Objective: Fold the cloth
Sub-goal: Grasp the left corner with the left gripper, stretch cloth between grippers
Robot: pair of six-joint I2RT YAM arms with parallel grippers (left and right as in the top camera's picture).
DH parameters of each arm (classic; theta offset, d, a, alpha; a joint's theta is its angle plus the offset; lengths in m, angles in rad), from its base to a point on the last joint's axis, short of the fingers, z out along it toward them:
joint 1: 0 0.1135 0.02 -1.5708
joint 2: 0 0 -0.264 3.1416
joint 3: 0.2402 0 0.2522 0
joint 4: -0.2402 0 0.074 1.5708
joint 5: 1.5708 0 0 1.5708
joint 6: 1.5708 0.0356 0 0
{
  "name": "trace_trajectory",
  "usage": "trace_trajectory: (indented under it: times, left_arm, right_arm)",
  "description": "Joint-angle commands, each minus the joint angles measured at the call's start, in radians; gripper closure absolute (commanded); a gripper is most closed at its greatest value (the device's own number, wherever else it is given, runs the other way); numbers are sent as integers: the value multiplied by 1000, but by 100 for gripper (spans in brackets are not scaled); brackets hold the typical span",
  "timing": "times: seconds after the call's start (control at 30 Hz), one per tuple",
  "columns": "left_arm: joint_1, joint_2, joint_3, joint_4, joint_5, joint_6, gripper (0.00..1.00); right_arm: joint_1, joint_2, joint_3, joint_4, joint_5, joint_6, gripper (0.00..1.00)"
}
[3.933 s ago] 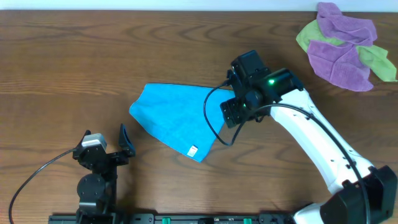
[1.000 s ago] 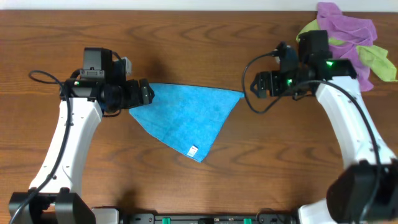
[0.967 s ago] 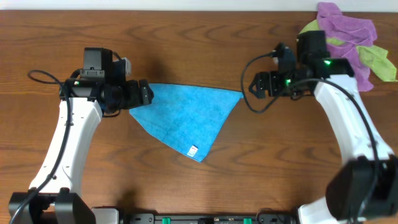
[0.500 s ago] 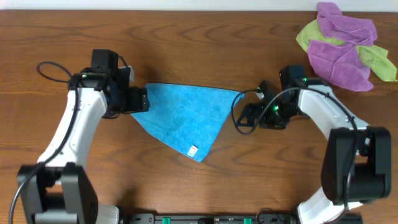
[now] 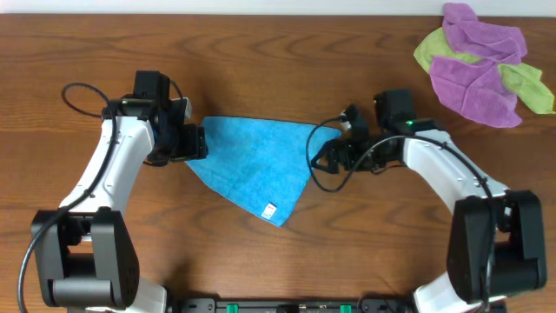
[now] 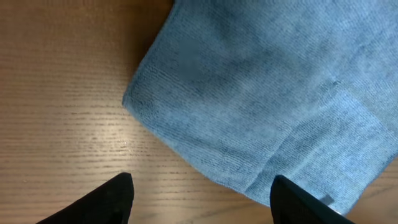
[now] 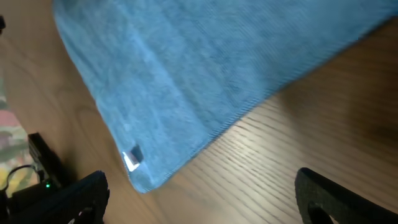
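**Cloth folded to a four-sided shape, both arms at its 2 top corners**

The bright sky-blue terry cloth (image 5: 256, 163) lies flat mid-table on the brown wooden table (image 5: 261, 69), folded into an uneven four-sided shape. Its long edge runs left-right on the far side. The corner with the small white tag (image 5: 270, 209) points toward the robot.

The left fingers (image 6: 115, 202) are spread wide and hold nothing. They sit at the cloth's left corner, and in the wrist view the hem passes between the 2 tips with the cloth ahead of them.

The right fingers (image 7: 74, 196) are also wide and empty. They sit just beside the slanted right edge, a little below the right corner, with the cloth ahead and to their left.

The long edge spans from one arm to the other, so each arm has its own corner. The left looks nearer to a pinch. Next fold likely brings 1 corner across toward the other.

A pile of purple and lime-green cloths (image 5: 482, 61) sits well apart at the far right.
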Motion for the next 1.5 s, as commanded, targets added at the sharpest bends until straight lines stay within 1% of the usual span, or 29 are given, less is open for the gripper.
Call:
trace_trajectory:
  times: [0.0,0.33,0.53,0.73,0.8,0.9,1.0,1.07,1.13,1.27,1.47]
  left_arm:
    - [7,26,18,14,-29,30,28]
    - [10,117,18,132,-48,29,27]
    - [47,172,18,177,-40,31,23]
    - [147,208,18,218,197,41,21]
    - [174,209,18,219,225,56,18]
    - [195,211,6,233,306,98,11]
    - [212,232,4,258,379,108,13]
    - [224,259,4,277,428,111,17]
    - [234,304,4,283,488,123,18]
    - [238,372,4,283,537,132,19]
    - [238,401,4,251,552,141,17]
  right_arm:
    - [21,-14,-6,3,-26,32,4]
    - [27,-14,-6,-57,-26,16,5]
    - [27,-14,-6,-75,-26,6,4]
    - [27,-14,-6,-94,-22,-3,4]
    - [27,-14,-6,-93,-22,-3,4]
    - [27,-14,-6,-93,-22,-6,4]
    - [27,-14,-6,-95,-23,-6,4]
    - [27,-14,-6,-98,-23,-6,4]
    - [27,-14,-6,-103,-22,-6,4]
    - [27,-14,-6,-105,-22,-6,4]
    - [27,-14,-6,-104,-22,-10,4]
